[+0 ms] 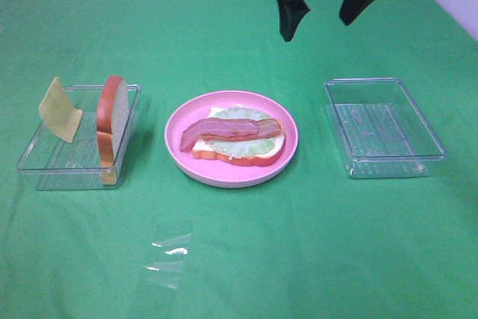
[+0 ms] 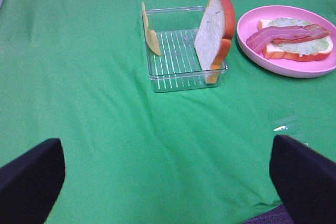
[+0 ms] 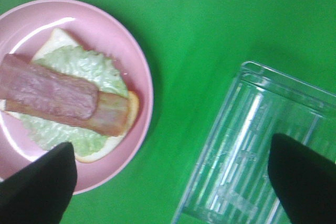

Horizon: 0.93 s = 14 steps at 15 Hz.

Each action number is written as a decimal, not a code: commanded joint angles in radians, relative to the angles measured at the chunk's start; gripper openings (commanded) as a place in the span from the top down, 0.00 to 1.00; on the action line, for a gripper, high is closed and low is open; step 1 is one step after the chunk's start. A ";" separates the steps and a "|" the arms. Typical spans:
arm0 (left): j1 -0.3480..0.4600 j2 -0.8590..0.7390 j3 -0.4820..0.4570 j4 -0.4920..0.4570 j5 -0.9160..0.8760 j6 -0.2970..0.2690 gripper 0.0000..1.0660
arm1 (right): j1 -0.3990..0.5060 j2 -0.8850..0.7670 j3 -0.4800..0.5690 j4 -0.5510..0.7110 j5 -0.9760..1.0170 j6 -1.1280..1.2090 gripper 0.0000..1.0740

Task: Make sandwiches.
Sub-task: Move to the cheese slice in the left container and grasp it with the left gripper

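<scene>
The half-built sandwich (image 1: pixel 237 138) lies on a round pink plate (image 1: pixel 224 177): a bread slice, pale green lettuce and bacon strips (image 3: pixel 58 95) on top. A second bread slice (image 1: pixel 113 113) stands on edge in the clear left tray (image 1: pixel 45 166), with the yellow cheese square (image 1: pixel 60 108) leaning at that tray's left side. My right gripper (image 1: pixel 320 26) hangs open and empty above the cloth, behind and to the right of the plate. The left gripper (image 2: pixel 168 192) shows only in its wrist view, open and empty, well short of the left tray (image 2: pixel 178 80).
An empty clear tray (image 1: pixel 385 128) sits right of the plate. A scrap of clear film (image 1: pixel 168 255) lies on the green cloth in front of the plate. A pale wall edges the table at the far right.
</scene>
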 commanded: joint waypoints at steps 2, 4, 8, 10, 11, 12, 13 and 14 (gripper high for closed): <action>-0.004 -0.014 0.000 -0.009 -0.010 0.000 0.08 | -0.267 -0.051 0.023 0.049 0.128 0.030 0.12; -0.004 -0.014 0.000 -0.009 -0.010 0.000 0.08 | -0.339 -0.112 0.138 0.058 0.128 -0.001 0.13; -0.004 -0.014 0.000 -0.009 -0.010 0.000 0.08 | -0.344 -0.355 0.542 0.051 0.124 0.009 0.13; -0.004 -0.014 0.000 -0.009 -0.010 0.000 0.08 | -0.344 -0.574 0.797 0.102 0.061 0.023 0.13; -0.004 -0.014 0.000 -0.009 -0.010 0.000 0.08 | -0.344 -0.693 0.900 0.123 0.005 0.023 0.13; -0.004 -0.014 0.000 -0.009 -0.010 0.000 0.08 | -0.344 -0.760 0.949 0.123 -0.013 0.023 0.13; -0.004 -0.014 0.000 -0.009 -0.010 0.000 0.08 | -0.344 -0.893 1.033 0.115 -0.025 0.023 0.13; -0.004 -0.014 0.000 -0.009 -0.010 0.000 0.08 | -0.344 -1.026 1.102 0.103 -0.026 0.023 0.13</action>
